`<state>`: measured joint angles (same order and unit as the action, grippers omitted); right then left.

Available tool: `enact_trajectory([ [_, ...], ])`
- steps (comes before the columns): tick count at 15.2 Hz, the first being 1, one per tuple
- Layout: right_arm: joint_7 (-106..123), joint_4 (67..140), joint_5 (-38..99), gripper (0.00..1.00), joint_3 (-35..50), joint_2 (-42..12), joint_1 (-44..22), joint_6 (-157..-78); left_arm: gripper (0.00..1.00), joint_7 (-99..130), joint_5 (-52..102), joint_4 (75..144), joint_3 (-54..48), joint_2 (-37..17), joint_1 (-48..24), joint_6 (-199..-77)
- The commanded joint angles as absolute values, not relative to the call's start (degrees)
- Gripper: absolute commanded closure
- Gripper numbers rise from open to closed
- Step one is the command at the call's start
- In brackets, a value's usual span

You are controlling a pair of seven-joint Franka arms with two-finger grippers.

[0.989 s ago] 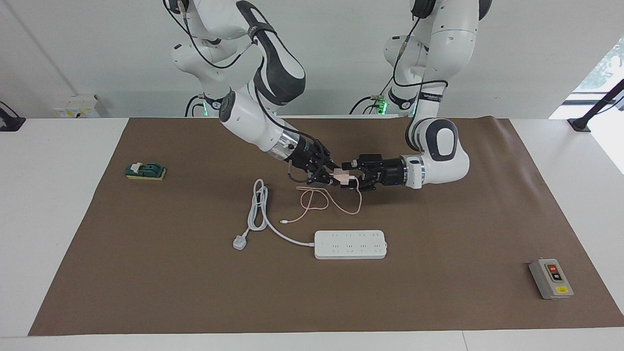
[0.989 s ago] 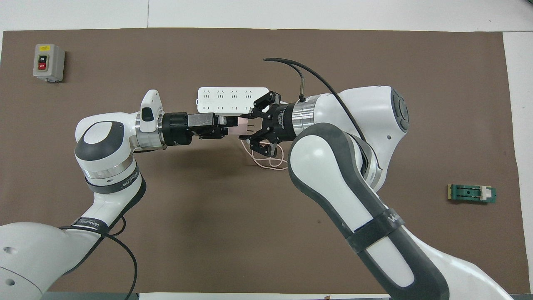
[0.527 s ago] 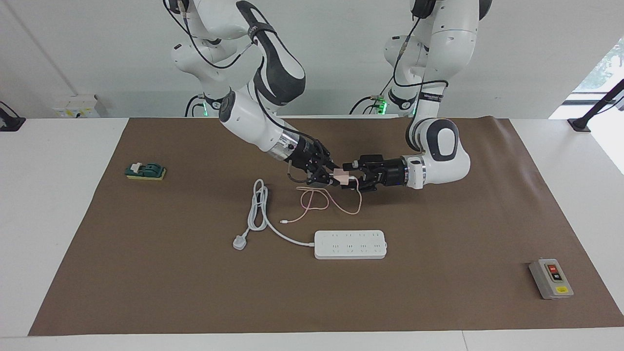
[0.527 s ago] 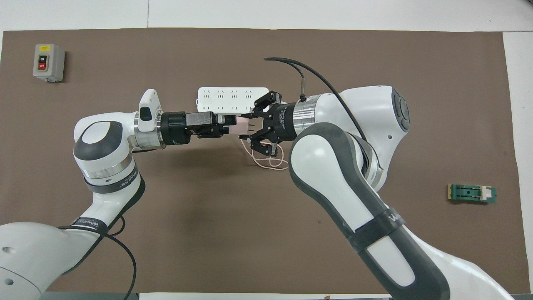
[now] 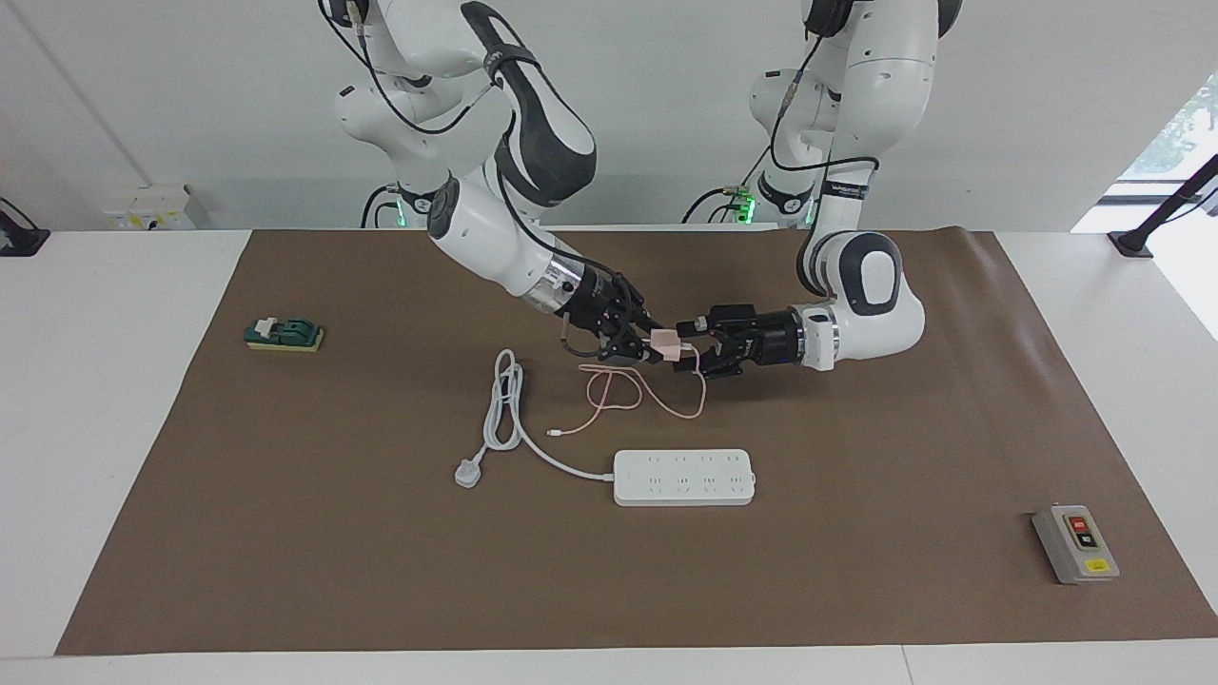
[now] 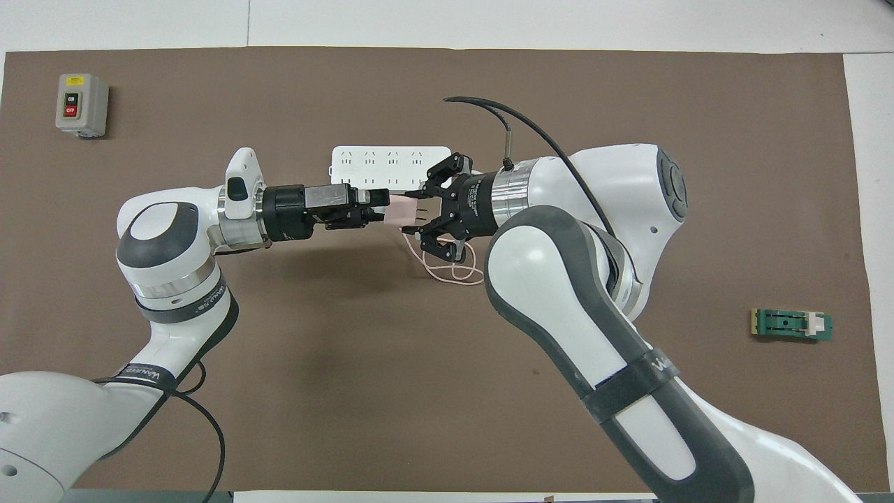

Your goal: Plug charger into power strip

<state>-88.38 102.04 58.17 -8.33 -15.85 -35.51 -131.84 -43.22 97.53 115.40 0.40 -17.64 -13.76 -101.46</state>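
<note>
Brown mat (image 5: 856, 571): charger (image 5: 669, 347) clamped in right gripper (image 5: 651, 350).

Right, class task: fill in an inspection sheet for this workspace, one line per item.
Surface: brown mat on a white table.
Job's things: charger held over the mat, unplugged; power strip flat on the mat, sockets empty.
Clutter: grey button box at the left arm's end; green block at the right arm's end.
Tools: right tool shut on the charger; left tool open beside it.
Cables: pink cable hangs to loops on the mat; white cord and white plug lie beside the power strip.
Surroundings: white wall; window at one side.
</note>
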Motion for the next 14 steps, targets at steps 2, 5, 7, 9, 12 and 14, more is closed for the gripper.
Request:
enact_trajectory([
  [2,-88.42,102.92,59.59,1.00,-8.35,-15.29,-35.51,-132.80,0.42,-44.12,97.91,114.96,0.35,-17.93,-13.01,-100.46],
  [5,-88.42,102.92,59.59,1.00,-8.35,-15.29,-35.51,-132.80,0.83,-44.12,96.69,114.96,0.35,-17.93,-13.01,-100.28],
  [7,-88.42,102.92,59.59,1.00,-8.35,-15.29,-35.51,-132.89,1.00,-44.12,96.33,114.96,0.35,-18.02,-13.01,-100.28],
  [9,-88.42,102.92,59.59,1.00,-8.35,-15.29,-35.51,-132.89,1.00,-44.21,96.24,115.05,0.35,-17.93,-13.10,-100.20],
  [12,-88.42,102.92,59.59,1.00,-8.35,-15.29,-35.42,-132.89,1.00,-44.03,96.15,114.96,0.44,-17.93,-12.75,-99.67],
  [14,-88.24,103.01,59.59,1.00,-8.35,-15.29,-35.42,-132.89,1.00,-44.03,95.80,114.79,0.44,-17.93,-12.74,-99.49],
])
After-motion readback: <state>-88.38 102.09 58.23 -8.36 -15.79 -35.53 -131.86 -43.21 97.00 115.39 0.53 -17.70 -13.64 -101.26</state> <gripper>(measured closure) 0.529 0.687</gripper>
